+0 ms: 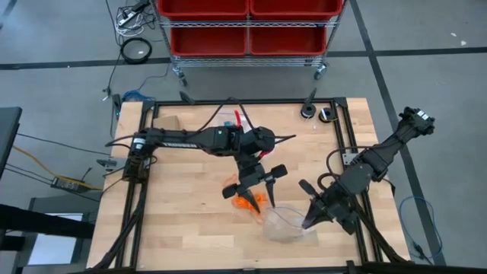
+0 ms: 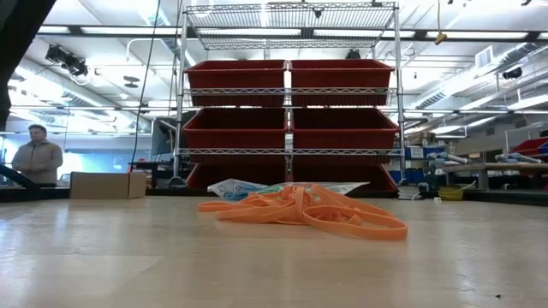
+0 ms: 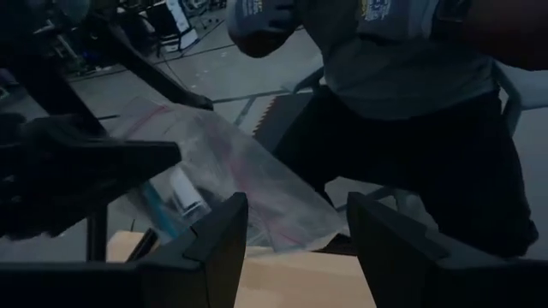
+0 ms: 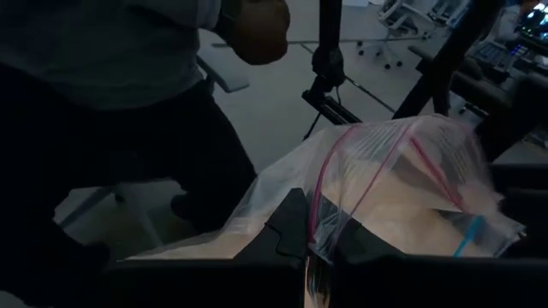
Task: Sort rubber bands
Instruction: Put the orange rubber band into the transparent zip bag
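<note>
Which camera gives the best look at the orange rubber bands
The low view: the orange rubber bands lie unobstructed, separate loops visible. In the high view they're a small orange patch beneath the left gripper. Neither wrist view shows them.

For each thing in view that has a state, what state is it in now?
Left pincer: open, empty, above the orange rubber bands.
Right pincer: shut on the clear zip bag.
Orange rubber bands: loose heap on the table.
Clear zip bag: pinched at its edge.

Orange rubber bands [image 2: 308, 211], loose tangled heap, flat on tabletop
</note>
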Controlling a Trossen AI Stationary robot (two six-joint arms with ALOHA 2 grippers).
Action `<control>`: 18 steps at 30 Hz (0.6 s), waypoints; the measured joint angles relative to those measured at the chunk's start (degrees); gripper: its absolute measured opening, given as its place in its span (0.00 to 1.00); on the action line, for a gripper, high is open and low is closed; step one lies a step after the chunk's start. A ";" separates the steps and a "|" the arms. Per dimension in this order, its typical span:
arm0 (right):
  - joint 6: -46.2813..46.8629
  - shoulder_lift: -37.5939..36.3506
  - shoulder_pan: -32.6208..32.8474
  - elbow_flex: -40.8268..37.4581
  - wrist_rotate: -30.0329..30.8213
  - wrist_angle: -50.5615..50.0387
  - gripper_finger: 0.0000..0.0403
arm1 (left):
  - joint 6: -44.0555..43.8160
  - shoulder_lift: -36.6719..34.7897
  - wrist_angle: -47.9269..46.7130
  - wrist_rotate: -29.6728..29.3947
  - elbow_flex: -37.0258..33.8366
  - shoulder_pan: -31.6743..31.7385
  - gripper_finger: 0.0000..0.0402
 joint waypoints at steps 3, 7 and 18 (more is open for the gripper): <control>0.10 0.18 -0.95 0.00 -0.70 0.11 0.00 | 1.72 0.60 -0.77 0.20 0.00 -0.07 0.52; 0.19 1.79 -2.47 0.00 -2.95 0.84 0.00 | 2.89 0.73 -0.14 -0.52 0.00 0.09 0.52; 2.24 5.43 -4.53 -0.02 -5.96 1.06 0.00 | 2.78 0.70 -0.21 3.85 0.59 1.88 0.52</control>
